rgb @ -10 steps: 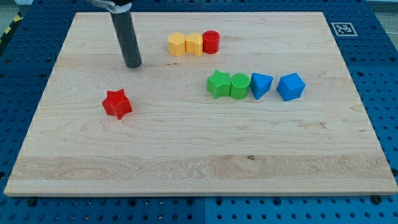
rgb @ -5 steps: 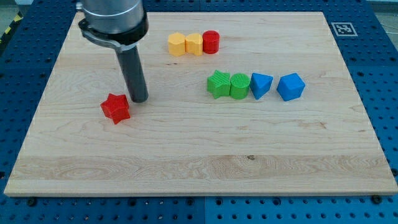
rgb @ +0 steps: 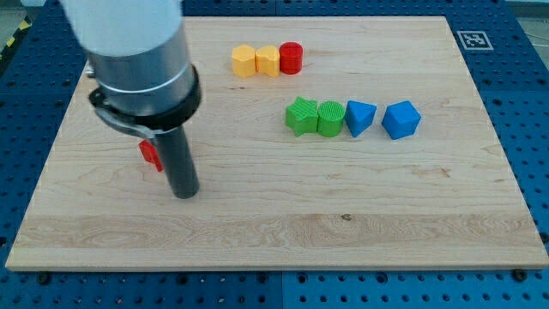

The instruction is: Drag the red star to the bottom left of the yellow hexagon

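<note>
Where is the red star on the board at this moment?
The red star lies at the view's left side of the board, mostly hidden behind the rod. My tip is just to its lower right, and the yellow hexagon stands far toward the upper right.

Red star (rgb: 151, 154), yellow hexagon (rgb: 244, 62), green star (rgb: 301, 117), blue blocks (rgb: 401, 119)

A wooden board (rgb: 257, 232) lay on a blue perforated table (rgb: 532, 103) as the arm's dark rod stood over its left half, my tip (rgb: 185, 194) resting just right of and below the red star (rgb: 152, 154), which the rod largely hid. Near the view's top sat a yellow hexagon (rgb: 244, 62), a second yellow block (rgb: 268, 61) and a red cylinder (rgb: 292, 58) in a touching row. Further right, toward the middle, a green star-like block (rgb: 301, 117), a green cylinder (rgb: 330, 118), a blue wedge-like block (rgb: 360, 118) and a blue cube (rgb: 401, 119) lined up.
</note>
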